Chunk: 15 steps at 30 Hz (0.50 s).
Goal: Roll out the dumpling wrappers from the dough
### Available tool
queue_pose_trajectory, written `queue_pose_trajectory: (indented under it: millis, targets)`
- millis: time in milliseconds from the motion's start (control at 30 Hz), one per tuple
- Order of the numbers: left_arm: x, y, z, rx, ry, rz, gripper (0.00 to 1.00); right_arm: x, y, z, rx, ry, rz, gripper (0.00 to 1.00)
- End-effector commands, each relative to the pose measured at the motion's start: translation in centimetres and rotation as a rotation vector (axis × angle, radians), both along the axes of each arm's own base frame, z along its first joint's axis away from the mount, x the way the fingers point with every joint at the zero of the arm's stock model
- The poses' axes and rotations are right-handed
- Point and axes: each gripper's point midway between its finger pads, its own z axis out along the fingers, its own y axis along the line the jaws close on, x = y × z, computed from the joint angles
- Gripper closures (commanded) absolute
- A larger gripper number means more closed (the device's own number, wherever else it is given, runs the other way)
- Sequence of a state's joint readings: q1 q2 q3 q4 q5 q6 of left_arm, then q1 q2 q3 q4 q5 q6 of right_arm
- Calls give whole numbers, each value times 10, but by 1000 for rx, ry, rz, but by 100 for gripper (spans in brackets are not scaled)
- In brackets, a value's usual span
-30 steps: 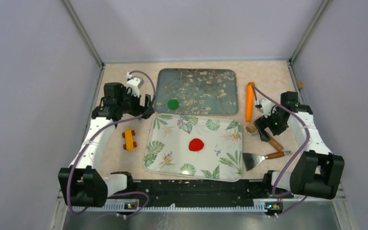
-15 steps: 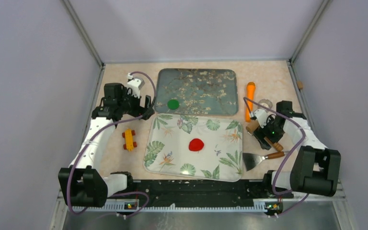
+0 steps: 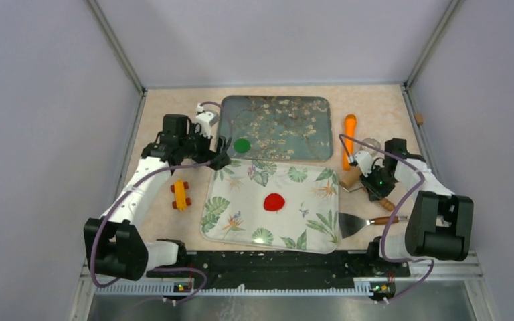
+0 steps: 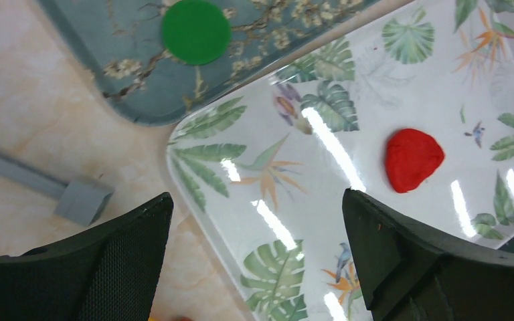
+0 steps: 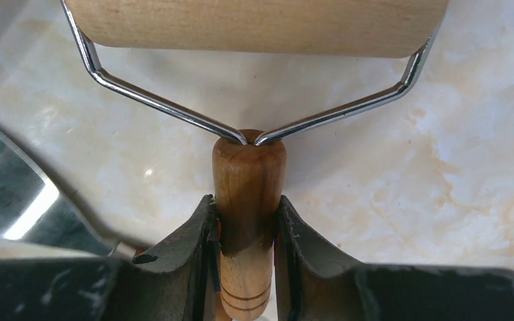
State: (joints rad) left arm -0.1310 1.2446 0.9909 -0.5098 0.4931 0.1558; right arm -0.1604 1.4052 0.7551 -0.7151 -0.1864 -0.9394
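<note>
Lying flat, round green wrapper (image 4: 195,31), blobby red dough piece (image 4: 413,159)

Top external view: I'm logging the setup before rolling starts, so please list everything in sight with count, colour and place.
green wrapper: 1, green, near-left corner of the blossom tray
red dough piece: 1, red, middle of the leaf tray
blossom tray: 1, teal, far centre
leaf tray: 1, white with green leaves, near centre
rolling pin: 1, wood with wire frame, right of the leaf tray
scraper: 1, steel blade, wooden handle, near right
orange-handled tool: 1, orange, right of the blossom tray
toy block: 1, yellow and red, left of the leaf tray
left gripper: 1, black, open, above the trays' left corners
right gripper: 1, black, shut on the rolling pin's handle
</note>
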Motion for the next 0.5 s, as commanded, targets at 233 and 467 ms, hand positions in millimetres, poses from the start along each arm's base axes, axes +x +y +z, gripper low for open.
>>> queue_pose_trajectory:
  millis: [233, 467]
  targets:
    - [28, -113, 62, -356, 170, -176, 1, 48, 116, 157, 190, -319, 188, 100]
    - [52, -164, 93, -565, 238, -251, 1, 81, 173, 182, 215, -349, 331, 100]
